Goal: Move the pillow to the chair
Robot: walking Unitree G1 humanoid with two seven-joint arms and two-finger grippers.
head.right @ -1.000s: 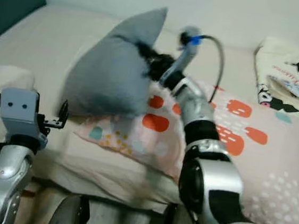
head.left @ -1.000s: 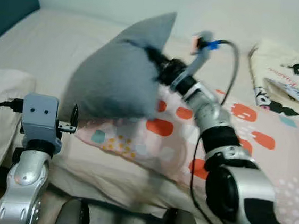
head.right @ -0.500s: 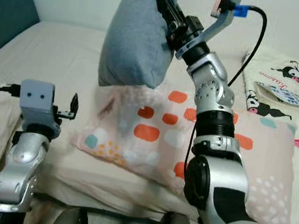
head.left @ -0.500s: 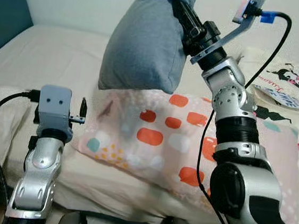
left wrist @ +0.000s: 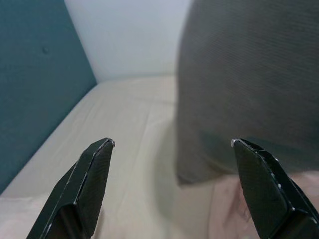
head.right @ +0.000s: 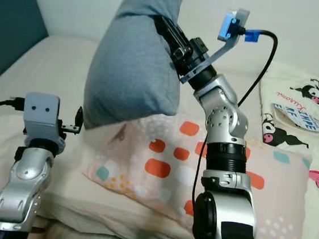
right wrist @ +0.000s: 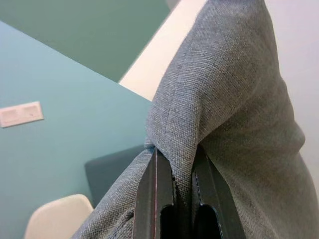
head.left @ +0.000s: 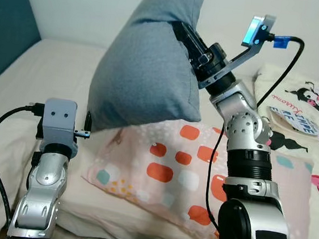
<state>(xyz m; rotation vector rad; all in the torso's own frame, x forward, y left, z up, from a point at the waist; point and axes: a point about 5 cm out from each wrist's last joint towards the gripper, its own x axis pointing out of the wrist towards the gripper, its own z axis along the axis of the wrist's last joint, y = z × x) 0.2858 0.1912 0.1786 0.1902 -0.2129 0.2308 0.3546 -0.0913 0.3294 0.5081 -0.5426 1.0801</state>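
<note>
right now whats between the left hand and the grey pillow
Nothing: in the left wrist view the open left hand faces the grey pillow across open air, with bare cream bed below.

Silver arms w/ black joints, black cables, grey camera block (head.left: 59, 119) on left wrist.

The pillow (head.left: 145, 66) is grey cloth with a rough matt weave; the fingers (right wrist: 158, 191) are smooth black plastic.
</note>
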